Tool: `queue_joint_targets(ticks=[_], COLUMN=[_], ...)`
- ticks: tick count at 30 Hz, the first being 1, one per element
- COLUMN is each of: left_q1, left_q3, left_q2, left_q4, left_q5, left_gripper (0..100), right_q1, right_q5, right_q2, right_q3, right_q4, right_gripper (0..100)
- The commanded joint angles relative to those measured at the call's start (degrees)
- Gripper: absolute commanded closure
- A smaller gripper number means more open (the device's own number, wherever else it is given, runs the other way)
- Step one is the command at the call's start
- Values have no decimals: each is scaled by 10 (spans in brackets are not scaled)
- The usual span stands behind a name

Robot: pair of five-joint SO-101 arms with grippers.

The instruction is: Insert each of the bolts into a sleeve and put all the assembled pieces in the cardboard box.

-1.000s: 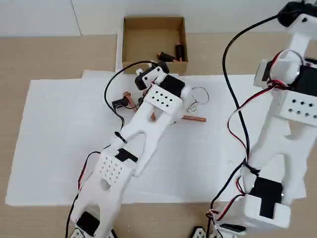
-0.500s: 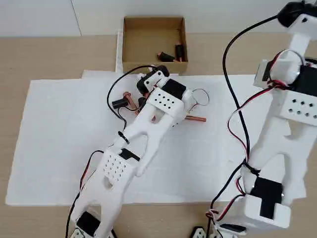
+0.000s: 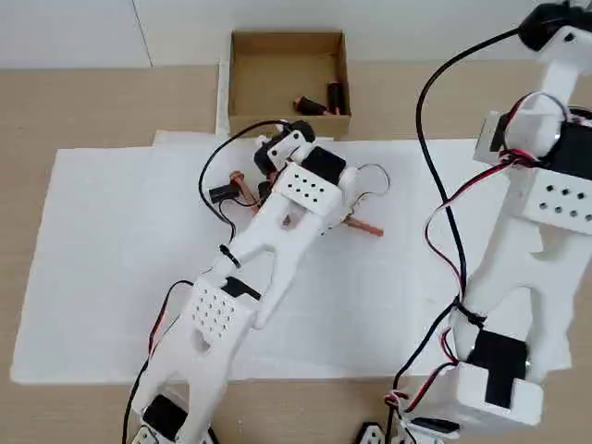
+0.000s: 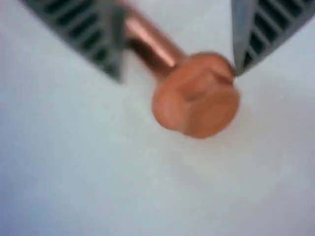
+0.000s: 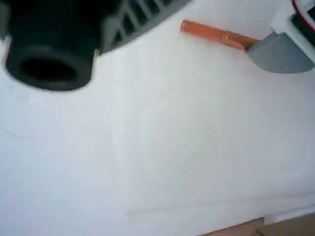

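Observation:
A copper bolt [image 4: 194,93] with a hex head lies on the white sheet [image 3: 120,259], its shaft running between the grey ribbed fingers [image 4: 83,29] of my left gripper [image 4: 176,73]. The jaws stand apart, straddling the shaft, with one tip against the head. From above, the same bolt [image 3: 363,226] pokes out from under the left arm's wrist. My right gripper [image 5: 74,29] is shut on a black sleeve [image 5: 49,56], held above the sheet to the right of the bolt [image 5: 216,34]. The cardboard box [image 3: 287,37] at the back holds two assembled pieces [image 3: 322,100].
Another black sleeve [image 3: 222,194] and a second bolt [image 3: 239,179] lie on the sheet just left of the left arm's wrist. The right arm [image 3: 536,240] rises along the table's right side. Its cable [image 3: 435,222] hangs between the arms.
The bolt under my left gripper has swung from level to slanted, its free end now nearer the front. The left wrist shifted slightly. The right arm stayed put.

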Motion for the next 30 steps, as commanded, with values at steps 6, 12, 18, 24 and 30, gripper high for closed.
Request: queue_joint_targets(ticks=[6, 12, 18, 24, 30], left_q1=[4, 5, 2, 0, -20], left_q3=[-19, -20, -20, -17, -20], left_q2=[21, 41, 10, 20, 33], left_q4=[-25, -21, -20, -10, 4], left_q5=[1, -5, -156, -251, -444], left_gripper=[976, 978, 979, 974, 945], right_q1=[6, 6, 6, 6, 6], right_q5=[4, 5, 4, 4, 4], right_q2=[-33, -33, -33, -33, -33], right_q3=[-2, -2, -2, -2, -2], right_q4=[3, 4, 4, 4, 4], right_gripper=[985, 985, 985, 985, 985])
